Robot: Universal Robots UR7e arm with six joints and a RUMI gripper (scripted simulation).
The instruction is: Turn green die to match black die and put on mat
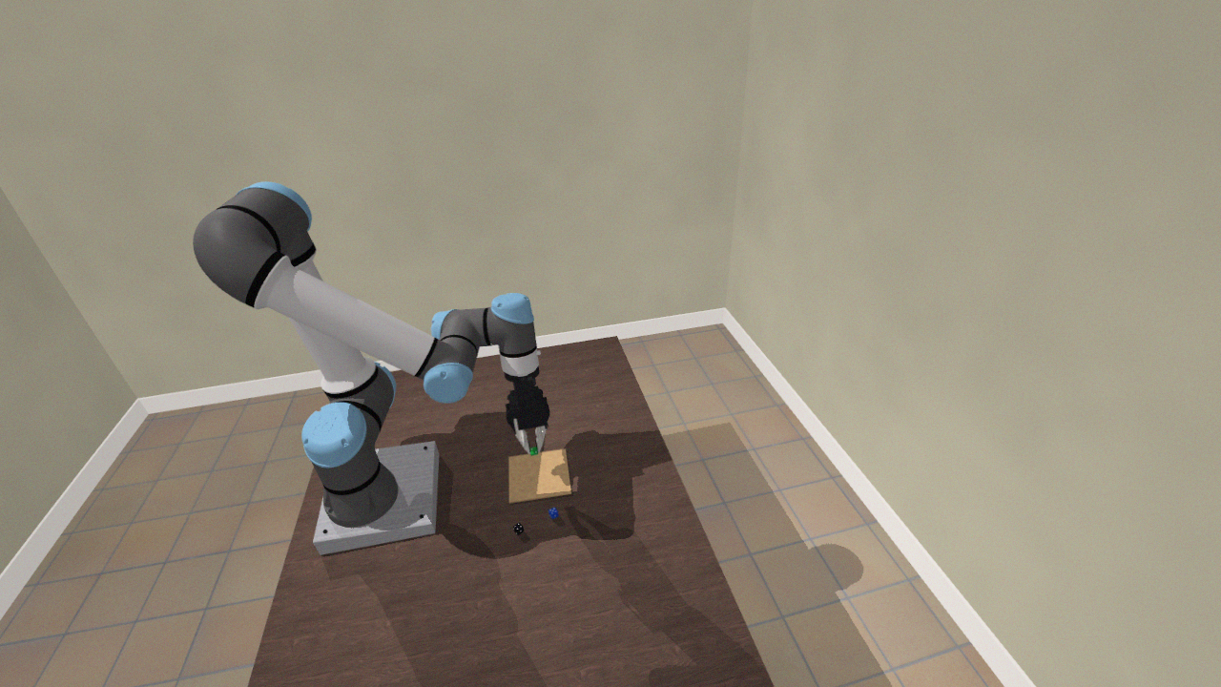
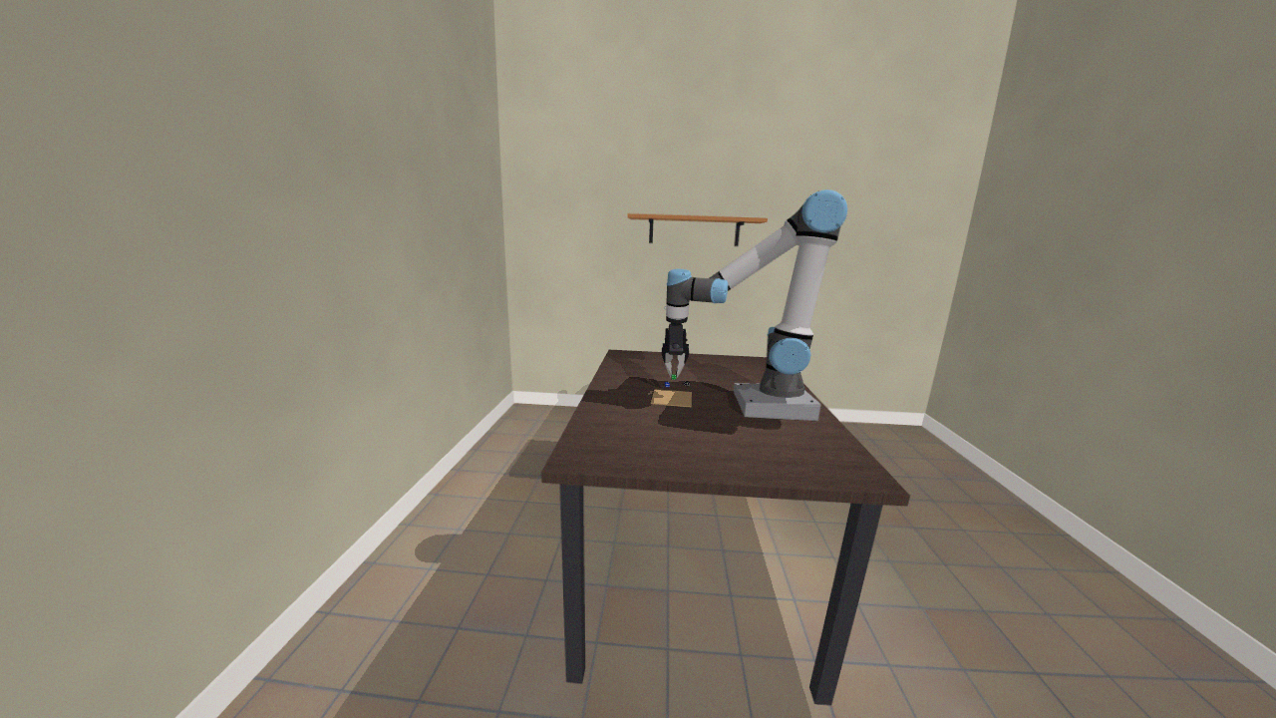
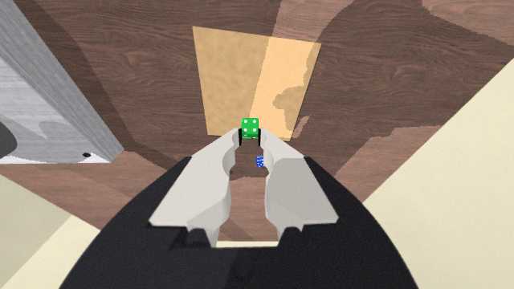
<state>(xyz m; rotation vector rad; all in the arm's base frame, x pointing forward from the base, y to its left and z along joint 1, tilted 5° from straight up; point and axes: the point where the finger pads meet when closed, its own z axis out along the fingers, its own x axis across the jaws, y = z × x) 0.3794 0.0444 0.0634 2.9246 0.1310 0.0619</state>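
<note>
My gripper (image 1: 533, 450) (image 2: 674, 376) (image 3: 250, 129) is shut on the green die (image 1: 533, 450) (image 2: 673, 377) (image 3: 250, 125) and holds it in the air above the table. The die's face toward the wrist camera shows four white pips. The tan mat (image 1: 525, 482) (image 2: 682, 401) (image 3: 229, 72) lies on the table, below the gripper. The black die (image 1: 518, 529) (image 2: 688, 384) stands on the table in front of the mat in the top view; it is hidden in the wrist view. Its top number is too small to read. A blue die (image 1: 553, 512) (image 2: 666, 384) (image 3: 260, 161) stands near it.
The arm's grey base plate (image 1: 409, 478) (image 2: 776, 407) (image 3: 80, 104) is bolted on the dark wooden table (image 1: 478, 614) (image 2: 714, 455), left of the mat in the top view. A wall shelf (image 2: 696, 217) is on the wall behind the table in the exterior view.
</note>
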